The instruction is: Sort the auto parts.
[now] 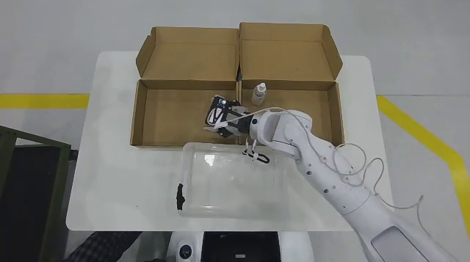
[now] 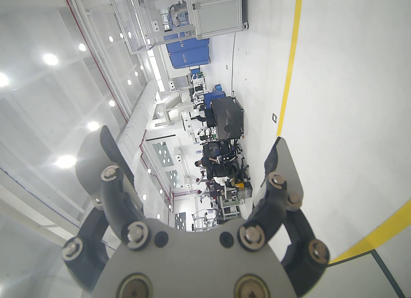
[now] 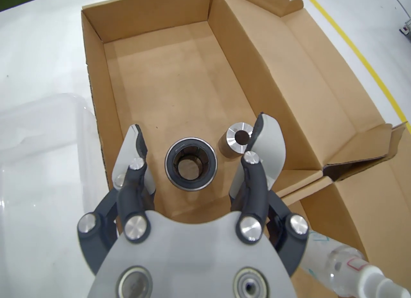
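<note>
My right gripper (image 3: 199, 126) hangs open over the near end of the left cardboard box (image 3: 154, 94). Two metal parts stand upright on the box floor below it. A dark-rimmed hollow sleeve (image 3: 191, 164) sits below the fingers, which do not touch it. A smaller shiny bushing (image 3: 236, 142) stands beside it, partly behind one fingertip (image 3: 268, 132). In the top view the right gripper (image 1: 222, 115) is over the right end of the left box (image 1: 169, 115). My left gripper (image 2: 192, 135) is open, holds nothing and points out into the room.
A second cardboard box (image 1: 323, 111) adjoins on the right, holding a small white bottle (image 1: 258, 93), also seen as the bottle (image 3: 337, 264). Both lids are folded back. A clear plastic bin (image 1: 220, 181) stands on the white table (image 1: 110, 152) in front of the boxes.
</note>
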`<state>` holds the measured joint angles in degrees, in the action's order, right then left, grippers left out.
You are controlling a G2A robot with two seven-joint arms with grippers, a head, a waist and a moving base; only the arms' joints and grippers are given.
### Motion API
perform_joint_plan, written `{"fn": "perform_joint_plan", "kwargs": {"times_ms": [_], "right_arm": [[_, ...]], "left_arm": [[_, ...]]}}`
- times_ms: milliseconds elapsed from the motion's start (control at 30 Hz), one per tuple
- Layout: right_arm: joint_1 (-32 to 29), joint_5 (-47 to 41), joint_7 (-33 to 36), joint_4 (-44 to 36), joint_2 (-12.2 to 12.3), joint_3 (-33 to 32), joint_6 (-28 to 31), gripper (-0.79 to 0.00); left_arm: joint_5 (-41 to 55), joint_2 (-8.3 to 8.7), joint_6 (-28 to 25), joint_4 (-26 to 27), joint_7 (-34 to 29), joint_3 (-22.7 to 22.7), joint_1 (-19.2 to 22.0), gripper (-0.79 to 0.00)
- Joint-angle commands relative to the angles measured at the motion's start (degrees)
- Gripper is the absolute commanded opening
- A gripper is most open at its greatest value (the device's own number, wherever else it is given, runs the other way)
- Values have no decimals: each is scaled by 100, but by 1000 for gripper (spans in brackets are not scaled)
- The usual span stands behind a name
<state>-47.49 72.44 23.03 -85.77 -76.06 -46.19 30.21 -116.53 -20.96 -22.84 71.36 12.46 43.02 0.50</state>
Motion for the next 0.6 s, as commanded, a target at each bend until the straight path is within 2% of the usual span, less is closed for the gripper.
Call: {"fn": "perform_joint_plan", "kwargs": {"times_ms": [0,300,567], "right_arm": [[-86,32,-70,-202,32,-103,53,-197],[-717,298,-407,-1158,227,-711,210,-102],[-1550,555,-1002,-1816,433,-1512,243,-65]], "left_arm": [[0,0,0,0,0,0,0,0],[0,0,0,0,0,0,0,0],[0,0,0,0,0,0,0,0]]}}
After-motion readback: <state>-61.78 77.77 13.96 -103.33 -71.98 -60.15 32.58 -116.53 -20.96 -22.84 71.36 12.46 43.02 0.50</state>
